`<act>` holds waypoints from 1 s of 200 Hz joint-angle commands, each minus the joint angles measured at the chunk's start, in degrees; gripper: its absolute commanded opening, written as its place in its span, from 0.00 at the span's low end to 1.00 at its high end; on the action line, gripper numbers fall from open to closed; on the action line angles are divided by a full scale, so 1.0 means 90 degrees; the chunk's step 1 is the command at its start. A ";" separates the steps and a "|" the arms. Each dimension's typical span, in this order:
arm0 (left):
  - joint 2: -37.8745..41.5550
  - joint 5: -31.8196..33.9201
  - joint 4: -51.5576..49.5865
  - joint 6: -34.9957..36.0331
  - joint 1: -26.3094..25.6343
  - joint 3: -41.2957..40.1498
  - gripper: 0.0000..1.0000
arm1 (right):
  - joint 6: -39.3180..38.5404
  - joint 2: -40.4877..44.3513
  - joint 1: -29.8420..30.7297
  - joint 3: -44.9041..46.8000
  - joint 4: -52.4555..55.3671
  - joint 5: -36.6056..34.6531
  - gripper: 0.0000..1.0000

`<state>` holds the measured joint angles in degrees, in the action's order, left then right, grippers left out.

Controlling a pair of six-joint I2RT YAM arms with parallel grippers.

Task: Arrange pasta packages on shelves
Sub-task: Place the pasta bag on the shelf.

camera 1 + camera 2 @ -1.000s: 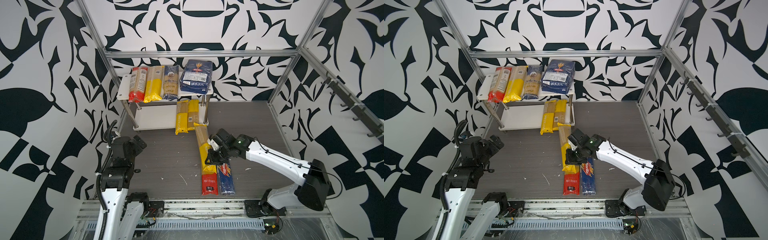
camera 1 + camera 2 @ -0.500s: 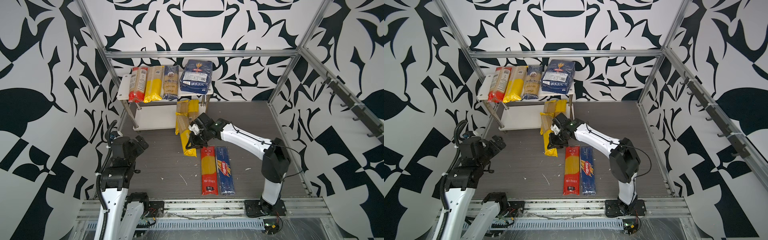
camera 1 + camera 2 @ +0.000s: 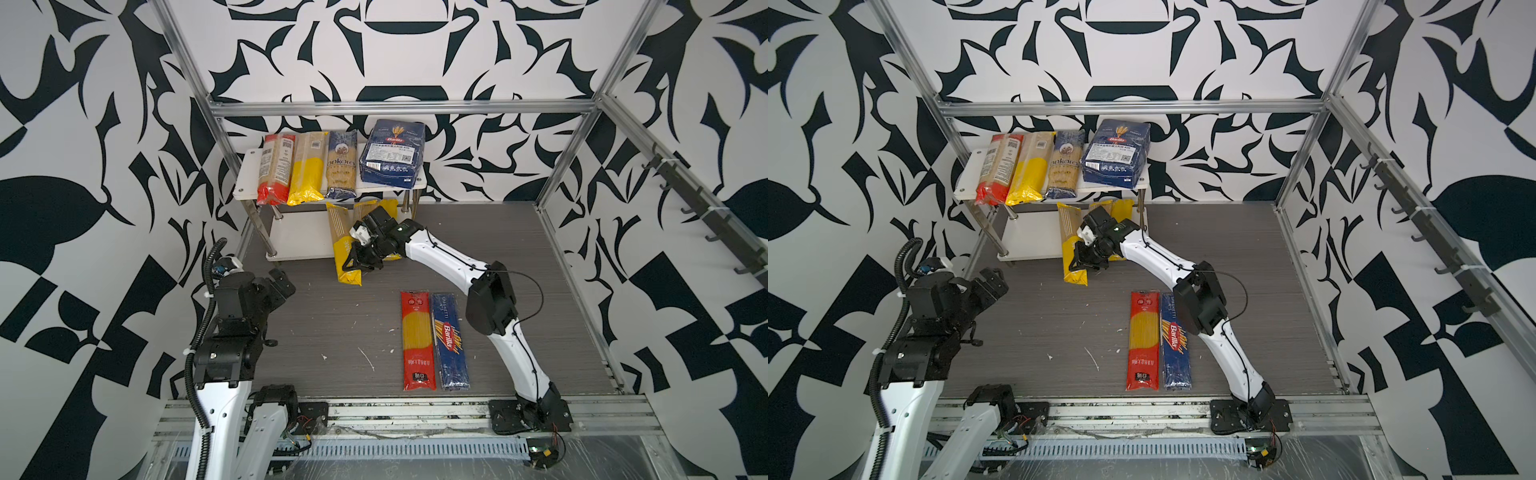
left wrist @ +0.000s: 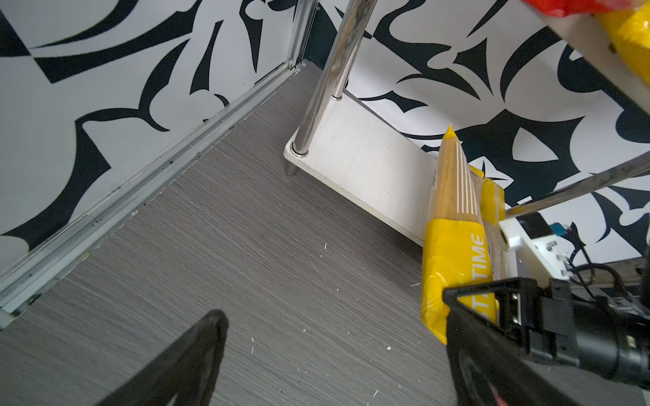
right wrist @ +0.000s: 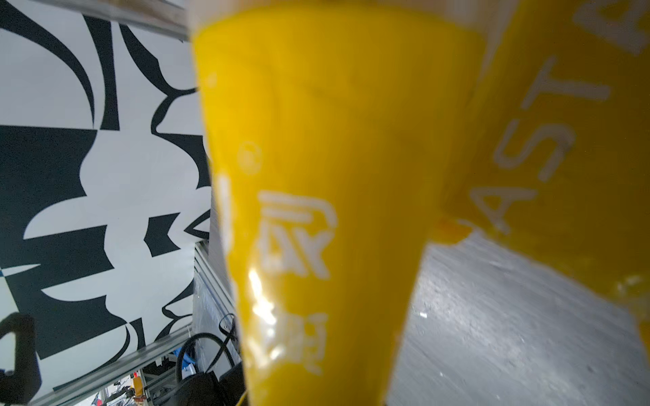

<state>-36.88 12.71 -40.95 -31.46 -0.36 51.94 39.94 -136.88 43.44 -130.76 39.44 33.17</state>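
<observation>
Grey wood-grain counter (image 3: 316, 324), walled in black-and-white pattern; contents as follows.

Shelves (image 3: 249, 166): stand at the counter's far edge, toward its left corner.

Upper board, four pasta packages lying side by side: red pack (image 3: 274, 170), yellow pack (image 3: 307, 170), dark-blue narrow pack (image 3: 341, 166), wide Barilla bag (image 3: 392, 156) (the last slightly apart from the rest).

Lower board (image 3: 299, 237): further yellow packs (image 3: 388, 206), mostly hidden behind the right arm.

Right end effector (image 3: 353, 264): clenched on a long yellow spaghetti pack (image 3: 343, 245), whose far end lies over the lower board and whose near end juts past that board's front edge; contact with the counter cannot be told.

Toward the counter's near edge, right of centre: red spaghetti pack (image 3: 417, 340) and blue Barilla spaghetti pack (image 3: 451, 340), flat, parallel, touching along their lengths.

Left end effector (image 3: 282, 284): released, jaws wide, empty, near the counter's left edge and well apart from every package.
</observation>
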 commanded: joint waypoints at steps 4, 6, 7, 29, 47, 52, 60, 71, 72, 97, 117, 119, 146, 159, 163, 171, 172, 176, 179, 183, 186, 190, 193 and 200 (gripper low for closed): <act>-0.0059 0.0035 -0.0020 0.0190 0.0021 0.0137 0.99 | -0.0350 0.0033 -0.0070 -0.1250 -0.0688 0.0200 0.00; -0.0061 0.0043 -0.0013 0.0199 0.0011 0.0137 0.99 | -0.0355 0.0001 -0.0068 -0.1298 -0.0673 0.0181 0.00; -0.0062 0.0048 -0.0012 0.0202 0.0006 0.0137 0.99 | -0.0355 -0.0017 -0.0070 -0.1324 -0.0667 0.0177 0.00; 0.0058 0.0077 -0.0046 0.0258 0.0011 0.0117 0.99 | -0.0275 -0.0247 -0.0136 -0.1521 -0.0925 0.0066 0.00; 0.0178 0.0167 -0.0165 0.0303 0.0010 0.0121 0.99 | -0.0004 -0.0423 -0.0213 -0.1594 -0.1316 0.0065 0.00; 0.0209 0.0198 -0.0184 0.0321 0.0010 0.0109 0.99 | 0.0046 -0.0499 -0.0233 -0.1687 -0.1363 0.0065 0.00; 0.0237 0.0216 -0.0210 0.0346 0.0006 0.0098 0.99 | 0.0124 -0.0720 -0.0254 -0.1899 -0.1370 0.0065 0.00; 0.0253 0.0240 -0.0222 0.0361 0.0011 0.0107 0.99 | 0.0220 -0.0929 -0.0273 -0.2280 -0.1303 0.0090 0.00; 0.0252 0.0239 -0.0219 0.0366 0.0011 0.0107 0.99 | 0.0225 -0.0941 -0.0275 -0.2318 -0.1300 0.0097 0.00; 0.0256 0.0211 -0.0228 0.0385 0.0010 0.0118 0.99 | 0.0325 -0.1082 -0.0276 -0.2530 -0.1299 0.0201 0.11; 0.0236 0.0193 -0.0228 0.0381 0.0009 0.0098 0.99 | 0.0334 -0.0899 -0.0285 -0.2193 -0.1494 0.0178 0.29; 0.0232 0.0190 -0.0231 0.0373 0.0008 0.0098 0.99 | 0.0341 -0.0869 -0.0286 -0.2186 -0.1514 0.0169 0.30; 0.0194 0.0027 -0.0154 0.0380 0.0010 0.0085 0.99 | 0.0503 -0.0777 -0.0371 -0.1794 -0.1702 0.0164 0.41; 0.0199 -0.0054 -0.0090 0.0362 0.0011 0.0045 0.99 | 0.0599 -0.0820 -0.0408 -0.1882 -0.1698 0.0230 0.42; 0.0202 -0.0054 -0.0084 0.0353 0.0006 0.0039 0.99 | 0.0614 -0.0835 -0.0412 -0.1916 -0.1684 0.0239 0.43; 0.0204 -0.0055 -0.0093 0.0342 0.0011 0.0025 0.99 | 0.0629 -0.0837 -0.0413 -0.1959 -0.1673 0.0273 0.44; 0.0203 -0.0055 -0.0096 0.0342 0.0011 0.0022 0.99 | 0.0634 -0.0836 -0.0413 -0.1962 -0.1670 0.0276 0.45; 0.0202 -0.0050 -0.0105 0.0342 0.0010 0.0006 0.99 | 0.0639 -0.0839 -0.0413 -0.1977 -0.1662 0.0292 0.45; 0.0204 -0.0046 -0.0108 0.0342 0.0011 0.0001 0.99 | 0.0642 -0.0838 -0.0413 -0.1988 -0.1651 0.0303 0.45; 0.0212 -0.0038 -0.0108 0.0339 0.0012 -0.0007 0.99 | 0.0641 -0.0830 -0.0413 -0.1994 -0.1640 0.0314 0.45; 0.0211 -0.0031 -0.0120 0.0341 0.0011 -0.0009 0.99 | 0.0654 -0.0819 -0.0413 -0.1988 -0.1638 0.0325 0.45; 0.0222 -0.0025 -0.0130 0.0342 0.0019 -0.0016 0.99 | 0.0648 -0.0809 -0.0412 -0.1989 -0.1624 0.0335 0.45; 0.0229 -0.0017 -0.0142 0.0333 0.0020 -0.0019 0.99 | 0.0641 -0.0800 -0.0413 -0.1991 -0.1606 0.0338 0.45; 0.0231 -0.0018 -0.0146 0.0342 0.0020 -0.0027 0.99 | 0.0622 -0.0763 -0.0413 -0.1967 -0.1547 0.0330 0.45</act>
<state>-35.05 12.82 -41.80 -28.64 -0.38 51.94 45.34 -147.61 40.07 -146.32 28.03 34.65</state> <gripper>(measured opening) 0.992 0.447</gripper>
